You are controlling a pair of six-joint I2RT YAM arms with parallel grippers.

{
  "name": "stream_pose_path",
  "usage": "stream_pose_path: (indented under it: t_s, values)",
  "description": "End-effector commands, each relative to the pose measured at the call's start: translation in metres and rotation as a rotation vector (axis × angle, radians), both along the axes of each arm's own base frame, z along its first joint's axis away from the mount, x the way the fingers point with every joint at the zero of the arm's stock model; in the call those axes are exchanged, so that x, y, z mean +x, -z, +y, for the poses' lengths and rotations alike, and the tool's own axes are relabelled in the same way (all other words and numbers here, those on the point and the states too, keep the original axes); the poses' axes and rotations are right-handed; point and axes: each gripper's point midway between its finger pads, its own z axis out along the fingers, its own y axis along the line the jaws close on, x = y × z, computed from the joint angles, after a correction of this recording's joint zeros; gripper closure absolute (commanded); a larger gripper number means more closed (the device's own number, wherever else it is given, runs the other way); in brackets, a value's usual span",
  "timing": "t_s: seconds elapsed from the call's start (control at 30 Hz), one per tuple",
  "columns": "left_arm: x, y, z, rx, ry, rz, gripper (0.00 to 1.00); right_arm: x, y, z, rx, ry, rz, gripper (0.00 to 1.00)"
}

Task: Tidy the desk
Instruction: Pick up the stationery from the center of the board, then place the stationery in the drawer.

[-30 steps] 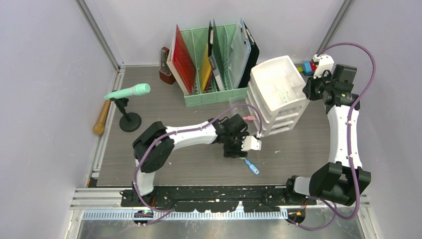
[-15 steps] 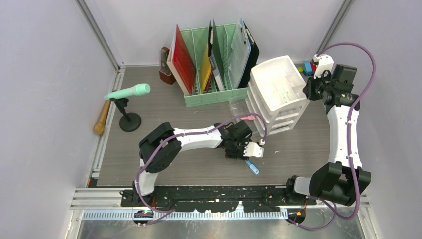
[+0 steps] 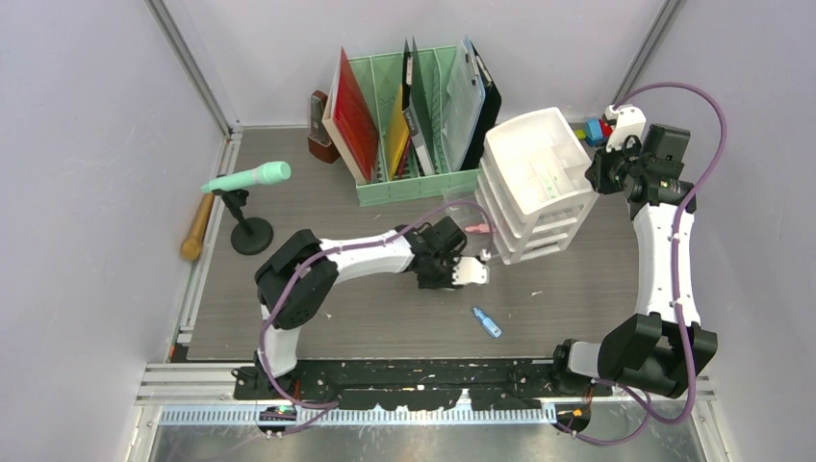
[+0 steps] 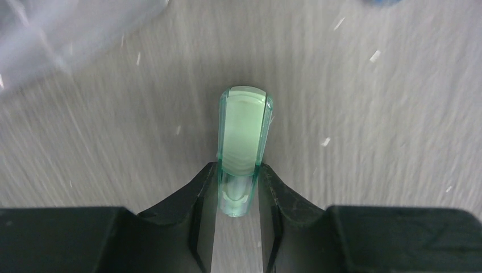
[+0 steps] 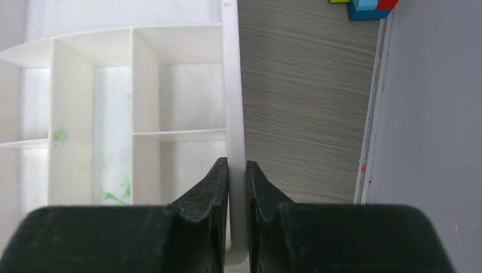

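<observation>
Bench tidying: the left gripper, clenched on the pale green tube, should carry it level to the drawer unit whose rim the right gripper pinches.

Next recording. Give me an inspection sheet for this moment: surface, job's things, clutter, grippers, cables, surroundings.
Surface: desk, wood grain, a few pale specks.
Job's things: file rack holding upright folders; drawer unit, its top tray open.
Clutter: blue pen lying loose; microphone on its stand; blocks in the far corner.
Grippers: left gripper shut on a small green piece; right gripper shut on the drawer unit's rim.
Cables: purple cables looped along both arms; no snag seen.
Surroundings: pale walls; metal frame rails; a wooden bat at the left edge.
</observation>
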Motion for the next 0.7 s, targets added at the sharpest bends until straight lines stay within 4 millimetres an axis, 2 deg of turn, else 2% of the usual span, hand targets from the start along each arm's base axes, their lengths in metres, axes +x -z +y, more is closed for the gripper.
stream_pose_path:
  t_s: [0.0,0.17,0.27,0.37,0.53,0.67]
  values:
    - [0.015,-0.019,0.045,0.016,-0.124,0.046,0.84,-0.019,0.055,0.018,0.088,-0.03,0.198,1.0]
    - [0.032,-0.04,0.065,-0.04,-0.23,0.085,0.83,-0.018,0.056,0.018,0.087,-0.031,0.2,1.0]
    - [0.039,-0.055,0.066,-0.101,-0.287,0.12,0.83,-0.019,0.056,0.017,0.087,-0.03,0.199,1.0]
    - [0.044,-0.071,0.063,-0.169,-0.333,0.162,0.83,-0.018,0.055,0.018,0.089,-0.029,0.196,1.0]
    - [0.056,-0.109,0.054,-0.308,-0.394,0.197,0.83,-0.018,0.055,0.018,0.09,-0.029,0.198,1.0]
    - [0.059,-0.135,0.048,-0.407,-0.427,0.219,0.83,-0.019,0.054,0.018,0.088,-0.028,0.193,1.0]
